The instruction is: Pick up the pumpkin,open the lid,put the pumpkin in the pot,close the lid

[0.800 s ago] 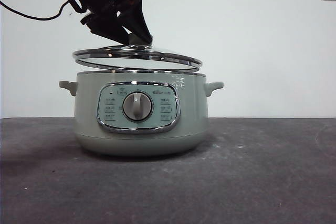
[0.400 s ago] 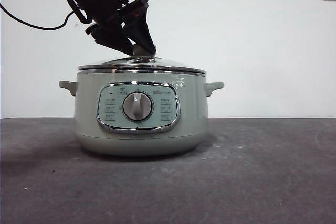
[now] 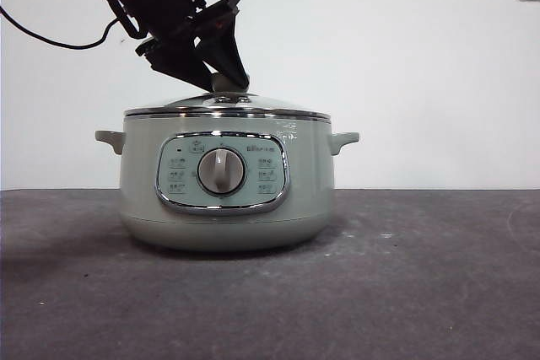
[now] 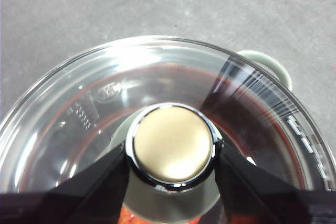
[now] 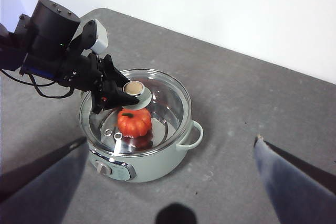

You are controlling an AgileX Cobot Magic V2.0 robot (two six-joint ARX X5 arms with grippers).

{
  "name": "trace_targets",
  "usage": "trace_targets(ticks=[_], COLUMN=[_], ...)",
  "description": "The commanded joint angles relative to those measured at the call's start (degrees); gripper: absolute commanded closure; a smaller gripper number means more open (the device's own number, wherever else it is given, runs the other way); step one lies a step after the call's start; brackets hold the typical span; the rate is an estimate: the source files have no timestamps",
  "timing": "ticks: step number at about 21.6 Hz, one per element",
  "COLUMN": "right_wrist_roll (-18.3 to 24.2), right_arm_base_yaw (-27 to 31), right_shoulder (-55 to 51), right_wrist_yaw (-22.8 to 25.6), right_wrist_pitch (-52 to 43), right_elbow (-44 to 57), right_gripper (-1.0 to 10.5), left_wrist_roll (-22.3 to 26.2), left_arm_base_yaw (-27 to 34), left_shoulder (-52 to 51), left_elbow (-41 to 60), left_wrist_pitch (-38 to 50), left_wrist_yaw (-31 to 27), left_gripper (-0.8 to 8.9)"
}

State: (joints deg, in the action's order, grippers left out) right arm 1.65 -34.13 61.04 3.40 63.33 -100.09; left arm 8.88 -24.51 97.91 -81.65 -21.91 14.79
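Because the pumpkin [image 5: 134, 121] already sat inside the pot [image 3: 226, 200], your left gripper [image 4: 173, 157] clamped the knob of the seated lid [image 3: 228, 107], while your right gripper [image 5: 173, 153] waited wide apart.

Bright, even light; glare streaks the lid [image 4: 262, 85], soft shadows darken the table [image 3: 405, 292], right hand's jaws blurred.

grey table [image 3: 439, 292], pot [image 3: 226, 208] on it
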Motion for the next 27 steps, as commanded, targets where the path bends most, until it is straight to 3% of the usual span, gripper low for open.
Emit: trace_targets(ticks=[1, 4, 6, 19, 23, 27], right_wrist_roll=[-0.7, -0.7, -0.7, -1.8, -1.9, -2.0], right_arm_base_yaw=[-0.1, -0.1, -0.1, -0.1, -0.1, -0.1], right_shoulder=[0.0, 0.1, 0.2, 0.5, 0.5, 0.9], right_wrist_yaw=[-0.1, -0.1, -0.3, -0.9, -6.5, -8.2], right_wrist_pitch=[0.8, 2.6, 3.5, 10.3, 11.0, 13.4], right_elbow=[0.2, 0.2, 0.2, 0.2, 0.2, 0.2], right_gripper=[3.8, 3.8, 3.8, 3.8, 3.8, 3.8], left_wrist_roll=[0.8, 0.8, 0.2, 0.2, 0.1, 0.1], left_arm_base_yaw=[-0.2, -0.2, -0.2, -0.2, -0.2, -0.2], left_shoulder=[0.8, 0.8, 0.8, -3.0, -7.3, -13.8], left_elbow=[-0.2, -0.2, -0.2, -0.3, -0.3, -0.3], left_wrist_pitch=[-0.3, -0.3, -0.3, -1.1, -2.5, -8.9], left_wrist_yaw=[0.0, 0.1, 0.3, 0.4, 0.4, 0.7], left_gripper=[7.24, 4.32, 3.17, 3.1, 3.1, 3.1])
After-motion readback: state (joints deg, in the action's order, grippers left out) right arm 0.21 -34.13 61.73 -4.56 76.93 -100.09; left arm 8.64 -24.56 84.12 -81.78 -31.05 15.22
